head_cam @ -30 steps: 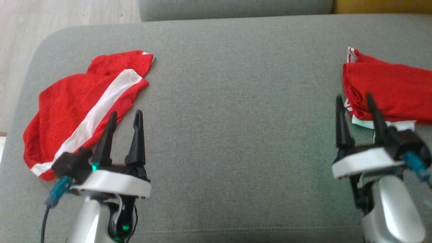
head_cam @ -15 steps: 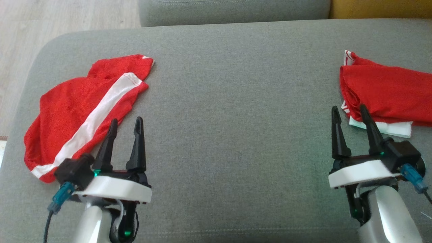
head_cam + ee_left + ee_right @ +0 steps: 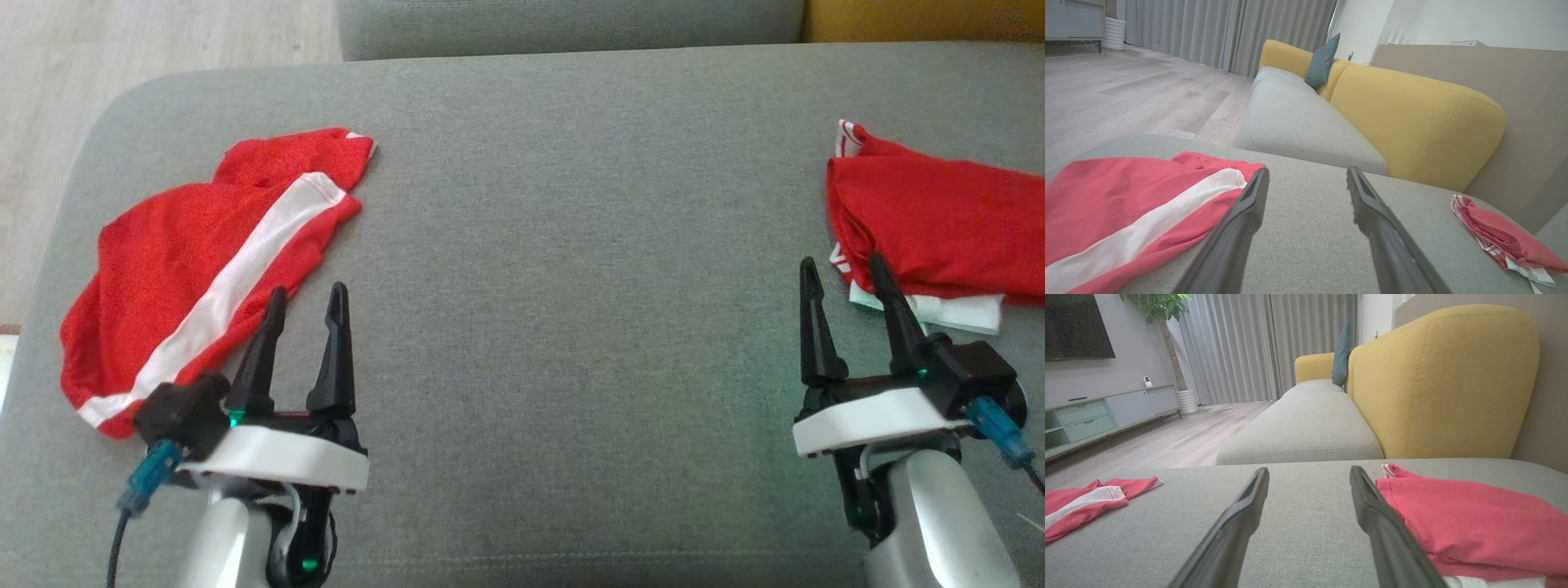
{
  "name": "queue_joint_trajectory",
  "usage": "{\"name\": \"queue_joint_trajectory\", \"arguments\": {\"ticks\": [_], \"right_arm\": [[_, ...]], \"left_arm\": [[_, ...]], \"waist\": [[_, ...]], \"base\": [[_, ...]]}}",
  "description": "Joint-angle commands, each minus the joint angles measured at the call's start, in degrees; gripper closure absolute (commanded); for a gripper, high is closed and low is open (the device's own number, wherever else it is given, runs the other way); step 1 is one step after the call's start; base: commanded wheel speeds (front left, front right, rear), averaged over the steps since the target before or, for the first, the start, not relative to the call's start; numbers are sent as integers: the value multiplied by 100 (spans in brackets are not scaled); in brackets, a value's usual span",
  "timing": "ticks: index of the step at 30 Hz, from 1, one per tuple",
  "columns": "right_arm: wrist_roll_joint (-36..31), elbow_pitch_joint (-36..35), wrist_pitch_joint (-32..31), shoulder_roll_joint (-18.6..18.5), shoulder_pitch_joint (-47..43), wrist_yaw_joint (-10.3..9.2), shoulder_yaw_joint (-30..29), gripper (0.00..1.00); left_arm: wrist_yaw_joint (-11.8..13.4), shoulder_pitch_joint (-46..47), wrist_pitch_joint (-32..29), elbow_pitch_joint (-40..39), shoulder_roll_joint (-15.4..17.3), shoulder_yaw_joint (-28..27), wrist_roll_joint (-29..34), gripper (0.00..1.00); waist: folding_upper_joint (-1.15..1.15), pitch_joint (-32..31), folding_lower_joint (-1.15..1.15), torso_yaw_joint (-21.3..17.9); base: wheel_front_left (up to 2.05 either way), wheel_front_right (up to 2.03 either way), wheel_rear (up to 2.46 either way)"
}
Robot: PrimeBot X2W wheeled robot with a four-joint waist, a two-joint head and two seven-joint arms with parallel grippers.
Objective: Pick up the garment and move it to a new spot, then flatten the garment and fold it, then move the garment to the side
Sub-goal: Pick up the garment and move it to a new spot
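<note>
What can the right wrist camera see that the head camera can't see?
The right wrist view adds the room behind: a television, a potted plant, grey curtains and a low cabinet. The head view adds the left gripper, open at the edge of the striped red garment. Both show the grey cushion, that striped garment, the folded red garment and the right gripper, open and empty.
</note>
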State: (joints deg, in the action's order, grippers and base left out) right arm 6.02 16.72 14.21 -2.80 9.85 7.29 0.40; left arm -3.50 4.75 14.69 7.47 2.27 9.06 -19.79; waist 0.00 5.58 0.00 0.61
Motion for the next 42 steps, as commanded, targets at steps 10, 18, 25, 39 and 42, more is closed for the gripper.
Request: {"name": "queue_joint_trajectory", "arguments": {"ticks": [10, 18, 25, 39, 42], "right_arm": [[-30, -158, 62, -8, 20, 20, 287, 0], [-19, -131, -20, -8, -26, 20, 518, 0], [61, -83, -56, -8, -51, 20, 670, 0], [198, 65, -49, -8, -32, 20, 832, 0], [212, 81, -47, -8, 12, 20, 858, 0]], "left_arm": [[45, 216, 31, -171, 61, -151, -40, 0], [112, 187, 31, -169, 61, -366, -41, 0], [127, 134, 31, -147, 61, -553, -21, 0], [116, 55, 31, -126, 61, -735, 0, 0], [111, 98, 31, -145, 61, -860, 10, 0]], "waist": [[0, -23, 0, 624], [0, -54, 0, 1409], [0, -79, 0, 1928], [0, -104, 0, 2339], [0, -39, 0, 2252]], "base": [[0, 0, 0], [0, 0, 0], [0, 0, 0], [0, 0, 0], [0, 0, 0]]}}
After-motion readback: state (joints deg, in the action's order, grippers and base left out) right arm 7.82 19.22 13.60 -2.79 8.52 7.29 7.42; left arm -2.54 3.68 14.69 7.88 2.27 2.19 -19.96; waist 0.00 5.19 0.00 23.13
